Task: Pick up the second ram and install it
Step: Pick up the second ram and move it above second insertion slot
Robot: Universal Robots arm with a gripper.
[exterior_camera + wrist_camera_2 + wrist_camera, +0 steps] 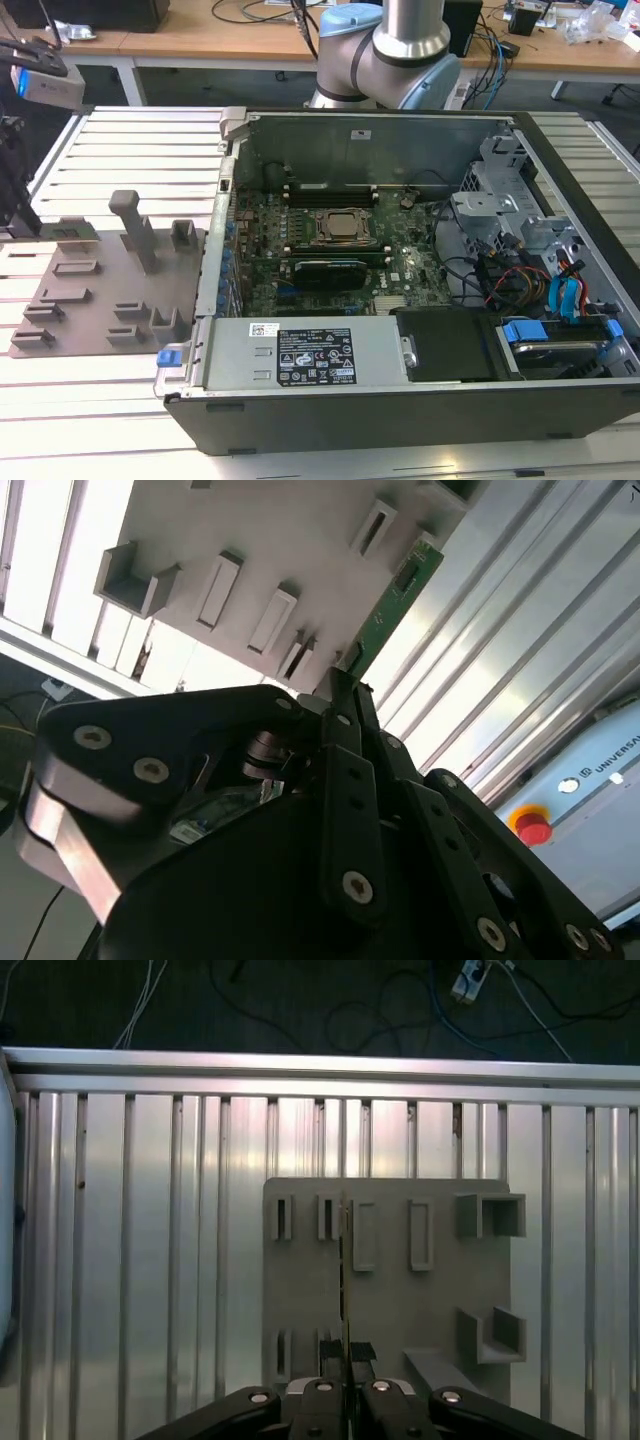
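Closest in both wrist views, the pincer point(345, 688) has its black fingers point(363, 1352) pinched narrow on the second ram point(396, 592); the green stick juts out past the fingertips, edge-on in the first wrist view, over the grey slotted holder point(400, 1290) lying on the slatted metal table point(150, 1260); the open computer case point(400, 420) sits toward the exterior view's right of that holder, its motherboard point(340, 250) exposed.

We find a white sticker point(263, 329) and a black label point(322, 361) on the computer's grey metal cover point(378, 345), their print too small to read. A cut-off word stands on a pale box point(585, 792).
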